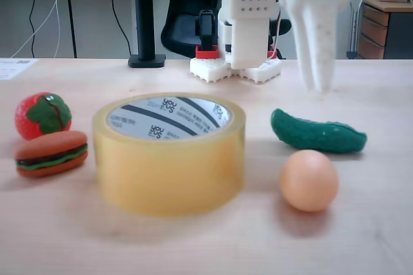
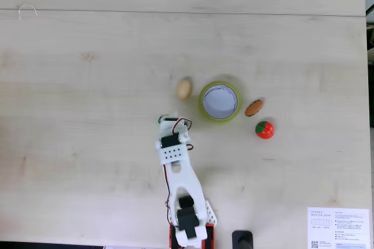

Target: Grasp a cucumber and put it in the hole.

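Observation:
The dark green cucumber (image 1: 317,133) lies flat on the table, right of the tape roll (image 1: 168,172) in the low fixed view. The roll's hole (image 1: 169,119) faces up, showing its white inner core with black stripes. My gripper (image 1: 318,84) hangs point-down above and slightly behind the cucumber, not touching it. Its white fingers are partly open with nothing between them. In the top-down fixed view the gripper (image 2: 166,122) covers most of the cucumber. Only the green ends peek out, left of and below the tape roll (image 2: 203,101).
An orange egg (image 1: 308,180) sits just in front of the cucumber. A toy burger (image 1: 51,153) and a red strawberry (image 1: 42,115) lie left of the roll. The arm's base (image 2: 190,228) stands at the table edge, with a black post foot (image 1: 146,61) nearby.

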Controlling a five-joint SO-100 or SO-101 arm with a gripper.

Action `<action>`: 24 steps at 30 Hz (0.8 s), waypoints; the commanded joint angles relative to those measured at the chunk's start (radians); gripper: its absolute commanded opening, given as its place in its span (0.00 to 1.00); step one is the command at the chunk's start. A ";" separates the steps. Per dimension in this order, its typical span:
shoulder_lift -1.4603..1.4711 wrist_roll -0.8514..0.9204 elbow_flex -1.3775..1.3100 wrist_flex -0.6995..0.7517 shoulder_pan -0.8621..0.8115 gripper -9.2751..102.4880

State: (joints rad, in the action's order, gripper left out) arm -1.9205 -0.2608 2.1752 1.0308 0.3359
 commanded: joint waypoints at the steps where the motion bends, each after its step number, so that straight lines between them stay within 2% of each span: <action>1: 0.014 -0.006 -0.011 -0.025 0.000 0.51; 9: 0.106 -0.009 -0.011 0.002 0.000 0.54; 24: 0.290 -0.005 -0.066 0.000 0.002 0.45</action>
State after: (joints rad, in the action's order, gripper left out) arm -1.6429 -0.2623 2.1614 1.0308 0.3359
